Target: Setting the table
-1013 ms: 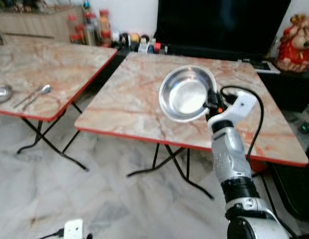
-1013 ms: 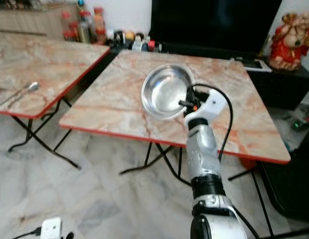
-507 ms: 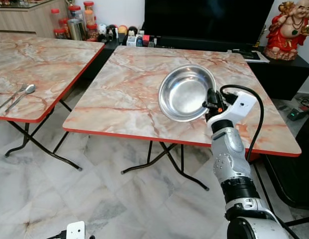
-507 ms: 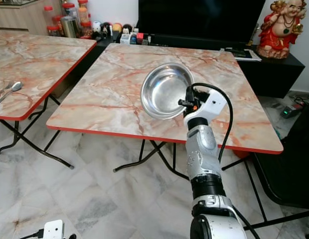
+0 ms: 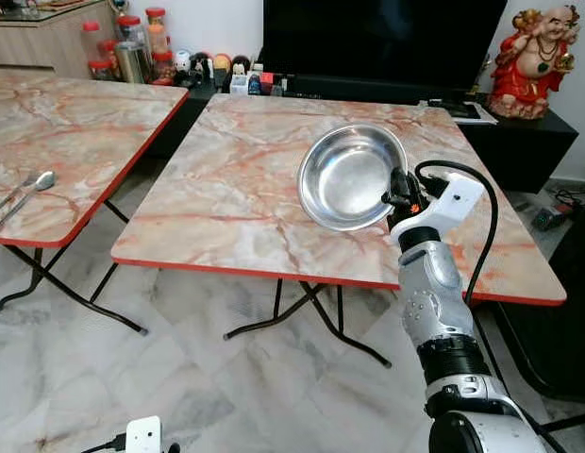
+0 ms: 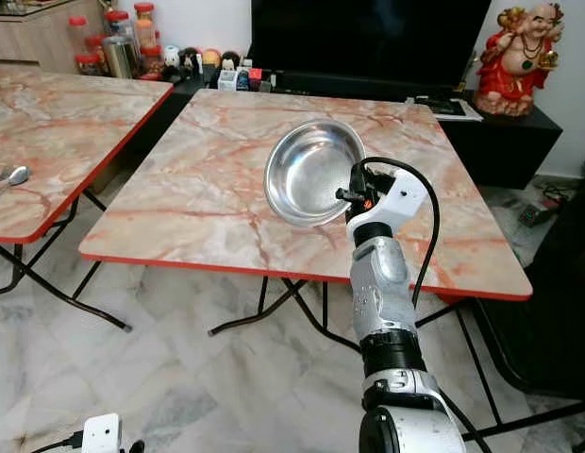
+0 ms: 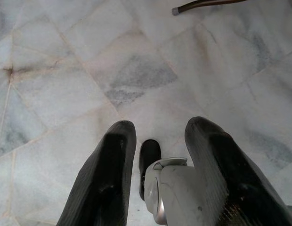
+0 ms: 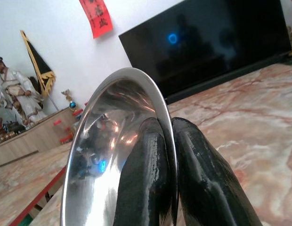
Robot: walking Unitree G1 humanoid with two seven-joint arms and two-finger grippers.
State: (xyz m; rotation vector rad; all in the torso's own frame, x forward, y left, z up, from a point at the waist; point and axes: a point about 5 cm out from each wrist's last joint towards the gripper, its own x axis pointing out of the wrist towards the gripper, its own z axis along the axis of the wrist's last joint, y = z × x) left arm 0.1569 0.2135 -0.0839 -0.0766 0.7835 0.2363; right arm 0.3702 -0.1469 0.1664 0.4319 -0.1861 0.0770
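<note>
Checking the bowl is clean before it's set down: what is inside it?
The steel bowl, pinched at its rim by the right tool, shows bare shiny metal inside. The tool's finger hides a small strip near the rim.

The table [image 5: 226, 189] has a peach-and-cream marble pattern with rusty orange veins and a red edge, and its legs are black. The bowl [image 5: 349, 177] is shiny silver steel. The right pincer [image 5: 398, 189] has black fingers on a silver-and-white arm with a black cable. The floor [image 5: 179, 377] is grey-white marble tile. The TV [image 5: 377, 42] is black, and the statue [image 5: 535, 52] beside it is red and gold.
</note>
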